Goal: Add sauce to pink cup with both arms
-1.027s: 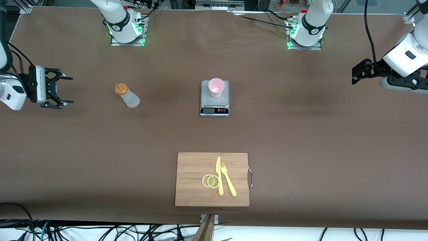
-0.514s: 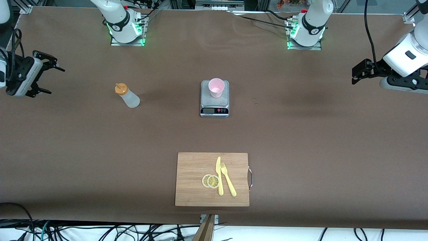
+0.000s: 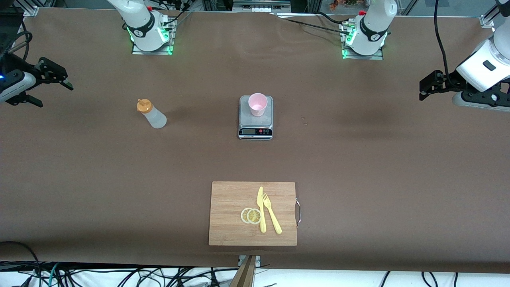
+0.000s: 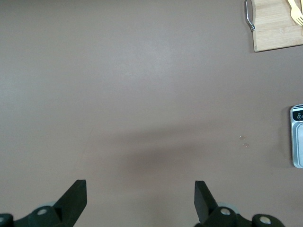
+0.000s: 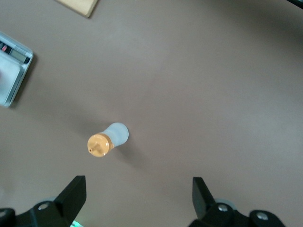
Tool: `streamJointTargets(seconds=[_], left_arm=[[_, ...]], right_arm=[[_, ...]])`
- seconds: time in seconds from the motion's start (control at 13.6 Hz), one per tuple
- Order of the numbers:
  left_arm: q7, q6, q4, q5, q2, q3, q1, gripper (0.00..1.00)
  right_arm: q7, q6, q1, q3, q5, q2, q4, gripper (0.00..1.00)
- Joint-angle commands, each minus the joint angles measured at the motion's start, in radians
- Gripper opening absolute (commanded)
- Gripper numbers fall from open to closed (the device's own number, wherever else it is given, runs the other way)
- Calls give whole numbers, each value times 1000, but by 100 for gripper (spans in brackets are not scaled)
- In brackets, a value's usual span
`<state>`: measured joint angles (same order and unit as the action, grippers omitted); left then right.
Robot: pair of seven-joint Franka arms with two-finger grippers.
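Small translucent whitish squeeze bottle w/ orange nozzle cap [image 3: 151, 114] stands upright on brown table [image 3: 358, 167], toward right arm's end, well apart from small pale-pink plastic cup [image 3: 257, 104], which sits on silver digital scale [image 3: 255, 127] at table centre. Right gripper [image 3: 44, 85] is up over table edge at its own end, fingers spread, nothing held; left gripper [image 3: 428, 85] is over its end, fingers apart and empty in left wrist view. Bamboo cutting board [image 3: 231, 223] w/ yellow plastic knife [image 3: 261, 209], yellow plastic fork [image 3: 271, 218] & two lemon slices [image 3: 251, 215] lies nearer front camera than scale.

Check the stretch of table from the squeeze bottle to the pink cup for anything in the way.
Nothing visible blocks it. Only bare brown table lies between the translucent orange-capped squeeze bottle and the pale-pink plastic cup, which stands on the grey kitchen scale.
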<state>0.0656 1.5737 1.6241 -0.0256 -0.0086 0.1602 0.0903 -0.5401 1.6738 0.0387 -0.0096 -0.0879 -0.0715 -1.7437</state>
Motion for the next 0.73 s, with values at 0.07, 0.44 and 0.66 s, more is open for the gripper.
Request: streamJointTargets(seconds=[0.07, 0.44, 0.66], left_arm=[[-7, -20, -29, -7, 10, 5, 5, 100], [-9, -20, -29, -5, 10, 5, 5, 100], [-7, -20, -29, -5, 10, 5, 5, 100]], right_arm=[[185, 0, -33, 25, 43, -25, 1, 99], [238, -54, -36, 20, 36, -25, 13, 99], [273, -74, -36, 26, 45, -27, 19, 99]])
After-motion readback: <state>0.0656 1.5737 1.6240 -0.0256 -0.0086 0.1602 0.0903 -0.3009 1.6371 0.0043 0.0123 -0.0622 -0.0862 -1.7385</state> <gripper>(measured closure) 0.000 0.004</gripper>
